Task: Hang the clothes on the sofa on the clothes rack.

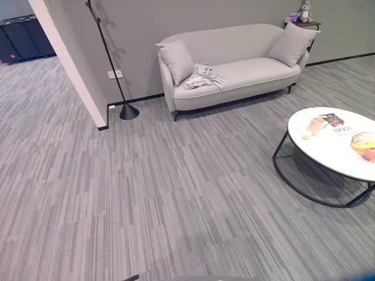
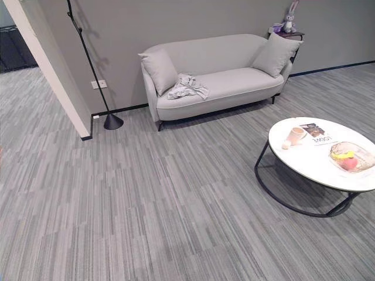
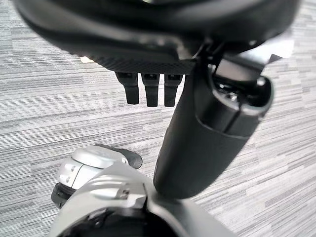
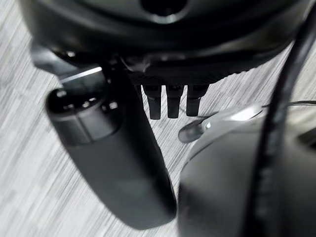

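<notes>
A crumpled pale garment [image 1: 204,76] is seen lying on the left half of the seat of a grey sofa [image 1: 252,73], just beside the left cushion [image 1: 176,60]. It lies far ahead of the robot, across a wide stretch of carpet, and its spread runs roughly along the seat. A black clothes rack [image 1: 111,61] stands to the left of the sofa, near the wall corner. In the wrist views the left hand [image 3: 148,86] and the right hand [image 4: 170,98] are shown hanging over bare carpet, fingers straight and relaxed, nothing held. Neither hand is judged clearly nearer; an approach is needed first. On the round white table [image 2: 304,161] at the right, a cup [image 2: 295,135] stands, and a bowl [image 2: 351,157] holds what looks like fruit.
</notes>
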You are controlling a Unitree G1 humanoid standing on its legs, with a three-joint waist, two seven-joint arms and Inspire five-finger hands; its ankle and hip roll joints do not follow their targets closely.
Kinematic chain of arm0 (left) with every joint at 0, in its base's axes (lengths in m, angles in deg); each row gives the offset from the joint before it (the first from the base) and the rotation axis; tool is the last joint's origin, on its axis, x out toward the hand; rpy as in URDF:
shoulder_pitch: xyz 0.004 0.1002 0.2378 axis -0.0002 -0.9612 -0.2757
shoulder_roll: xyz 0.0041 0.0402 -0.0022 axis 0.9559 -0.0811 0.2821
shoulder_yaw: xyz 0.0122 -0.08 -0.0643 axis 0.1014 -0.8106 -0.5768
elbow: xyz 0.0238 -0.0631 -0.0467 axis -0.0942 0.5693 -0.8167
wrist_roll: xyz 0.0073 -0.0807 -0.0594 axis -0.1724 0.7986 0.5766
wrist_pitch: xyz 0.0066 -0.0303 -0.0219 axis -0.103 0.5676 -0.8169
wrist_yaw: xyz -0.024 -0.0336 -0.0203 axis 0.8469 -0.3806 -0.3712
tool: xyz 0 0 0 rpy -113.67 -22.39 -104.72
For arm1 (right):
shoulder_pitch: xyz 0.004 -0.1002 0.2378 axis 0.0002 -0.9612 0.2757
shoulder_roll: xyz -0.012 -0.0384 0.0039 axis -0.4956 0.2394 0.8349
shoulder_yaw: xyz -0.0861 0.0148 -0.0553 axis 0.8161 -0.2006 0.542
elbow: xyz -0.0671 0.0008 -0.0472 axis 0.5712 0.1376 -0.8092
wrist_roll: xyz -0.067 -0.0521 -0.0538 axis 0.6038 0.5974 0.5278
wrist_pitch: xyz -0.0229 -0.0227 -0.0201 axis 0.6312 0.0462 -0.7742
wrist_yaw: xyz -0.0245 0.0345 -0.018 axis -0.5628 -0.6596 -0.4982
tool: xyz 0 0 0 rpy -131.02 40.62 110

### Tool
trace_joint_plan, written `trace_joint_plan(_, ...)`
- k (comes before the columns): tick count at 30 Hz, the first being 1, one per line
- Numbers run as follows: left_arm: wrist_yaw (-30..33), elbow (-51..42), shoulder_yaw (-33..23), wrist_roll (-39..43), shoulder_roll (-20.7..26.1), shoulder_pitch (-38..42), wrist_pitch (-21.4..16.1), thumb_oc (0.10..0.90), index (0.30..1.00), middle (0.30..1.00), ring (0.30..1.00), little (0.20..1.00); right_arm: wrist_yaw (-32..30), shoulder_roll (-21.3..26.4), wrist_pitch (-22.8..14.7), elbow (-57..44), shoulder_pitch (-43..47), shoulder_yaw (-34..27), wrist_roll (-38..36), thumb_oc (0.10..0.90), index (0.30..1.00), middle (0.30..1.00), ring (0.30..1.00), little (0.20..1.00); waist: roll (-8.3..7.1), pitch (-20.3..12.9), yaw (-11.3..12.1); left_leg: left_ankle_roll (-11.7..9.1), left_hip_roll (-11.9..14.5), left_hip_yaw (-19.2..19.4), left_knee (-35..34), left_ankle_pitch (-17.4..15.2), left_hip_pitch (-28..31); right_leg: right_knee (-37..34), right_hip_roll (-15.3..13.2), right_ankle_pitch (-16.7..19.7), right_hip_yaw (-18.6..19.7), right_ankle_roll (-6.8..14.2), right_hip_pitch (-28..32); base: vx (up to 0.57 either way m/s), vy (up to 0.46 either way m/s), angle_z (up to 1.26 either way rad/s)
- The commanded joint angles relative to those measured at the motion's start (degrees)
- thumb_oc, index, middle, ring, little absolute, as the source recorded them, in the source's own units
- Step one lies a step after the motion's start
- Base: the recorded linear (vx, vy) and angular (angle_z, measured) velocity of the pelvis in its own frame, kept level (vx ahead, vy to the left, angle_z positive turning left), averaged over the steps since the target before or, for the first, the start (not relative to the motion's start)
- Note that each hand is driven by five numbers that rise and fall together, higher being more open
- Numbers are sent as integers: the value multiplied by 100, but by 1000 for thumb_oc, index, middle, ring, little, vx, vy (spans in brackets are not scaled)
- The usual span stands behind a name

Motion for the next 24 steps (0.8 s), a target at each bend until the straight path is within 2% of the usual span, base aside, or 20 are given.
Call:
trace_joint_plan(1, -100, 224, -34, -262, -238, 354, -178, 800, 900, 900, 900, 900, -75, -99, -20, 331, 129, 55, 200, 800, 900, 900, 900, 900, -152, 25, -64, 213, -243, -859, -117, -507, -187, 52, 161, -300, 197, -53, 95, 0, 0, 0)
trace_joint_plan(10, -134, 217, 67, -299, -278, 428, -177, 800, 900, 900, 900, 900, -18, -61, 9, 279, 189, 116, 230, 800, 900, 900, 900, 900, -133, 14, -177, 230, -222, -776, -117, -582, -83, 52, 167, -302, 337, -75, 157, -5, -5, -9)
trace_joint_plan(16, -199, 378, 375, -846, -354, 389, -145, 800, 900, 900, 900, 900, 97, -66, -54, 121, 294, 480, 708, 800, 900, 900, 900, 900, -128, -18, -290, 268, -196, -651, -117, -650, 5, 52, 171, -270, 522, -94, 178, 11, 14, -9)
trace_joint_plan(24, -131, 552, 440, -1294, -322, 440, -35, 800, 900, 900, 900, 900, 245, -180, -14, 58, 341, 770, 1094, 800, 900, 900, 900, 900, -156, -46, -287, 314, -233, -698, -117, -652, -15, 52, 120, -251, 498, -69, 159, 14, 36, -7)
